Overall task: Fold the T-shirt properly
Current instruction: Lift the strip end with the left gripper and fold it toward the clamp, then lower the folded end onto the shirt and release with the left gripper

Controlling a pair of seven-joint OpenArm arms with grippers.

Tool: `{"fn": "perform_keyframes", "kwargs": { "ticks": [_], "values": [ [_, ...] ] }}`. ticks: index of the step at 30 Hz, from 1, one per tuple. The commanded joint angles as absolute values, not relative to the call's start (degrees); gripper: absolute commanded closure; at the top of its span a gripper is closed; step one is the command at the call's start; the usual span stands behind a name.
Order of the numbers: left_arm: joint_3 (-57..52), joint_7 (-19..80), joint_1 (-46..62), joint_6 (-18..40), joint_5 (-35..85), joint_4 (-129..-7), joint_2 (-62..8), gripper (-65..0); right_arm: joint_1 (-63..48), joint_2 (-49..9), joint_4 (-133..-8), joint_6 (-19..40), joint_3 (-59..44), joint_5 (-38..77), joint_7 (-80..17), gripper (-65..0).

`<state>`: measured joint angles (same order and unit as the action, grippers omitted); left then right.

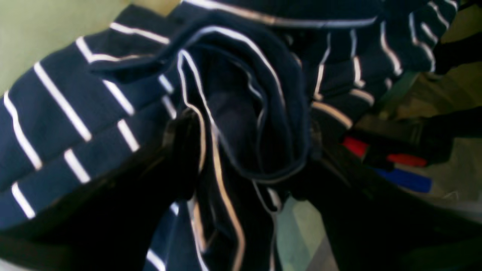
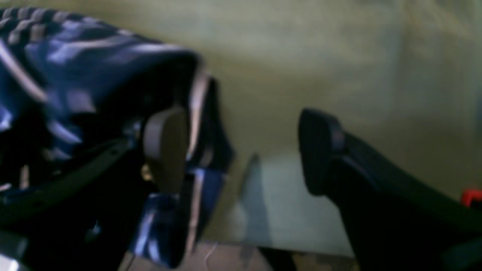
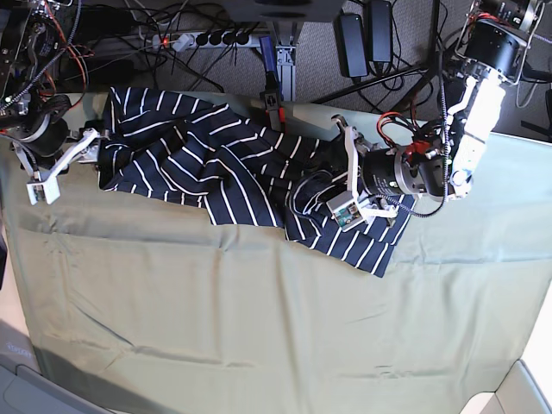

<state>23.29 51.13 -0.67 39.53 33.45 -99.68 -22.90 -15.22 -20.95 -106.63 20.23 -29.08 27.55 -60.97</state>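
Note:
The T-shirt (image 3: 216, 164), dark navy with thin white stripes, lies crumpled in a band across the far part of the table. My left gripper (image 3: 341, 172) is at its right end. In the left wrist view a loose bunch of the T-shirt (image 1: 56, 113) sits between the spread jaws of the left gripper (image 1: 250, 150). My right gripper (image 3: 73, 159) is at the shirt's left end. In the right wrist view the right gripper (image 2: 243, 150) stands open, its gap empty. An edge of the T-shirt (image 2: 75, 56) lies behind one of its fingers (image 2: 165, 146).
A pale green cloth (image 3: 259, 328) covers the table, creased toward the front. Behind the far edge are a power strip (image 3: 198, 39), adapters and tangled cables. A metal post (image 3: 276, 99) stands at the back edge, touching the shirt. Red and blue items (image 1: 406, 169) lie beside the left gripper.

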Motion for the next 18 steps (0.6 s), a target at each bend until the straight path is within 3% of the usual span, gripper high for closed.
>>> {"fn": "perform_keyframes", "kwargs": {
  "ticks": [1, 18],
  "values": [
    [23.0, 49.7, -1.8, 40.0, 34.5, -101.6, -22.8, -37.8, -14.8, -21.9, -106.6, 19.9, -30.7, 28.7, -60.5, -44.7],
    [22.8, 49.8, -2.1, 40.0, 34.4, -106.5, -22.9, -37.8, -18.1, -14.9, -105.5, 21.6, -32.9, 35.2, -64.1, -44.6]
  ]
}}
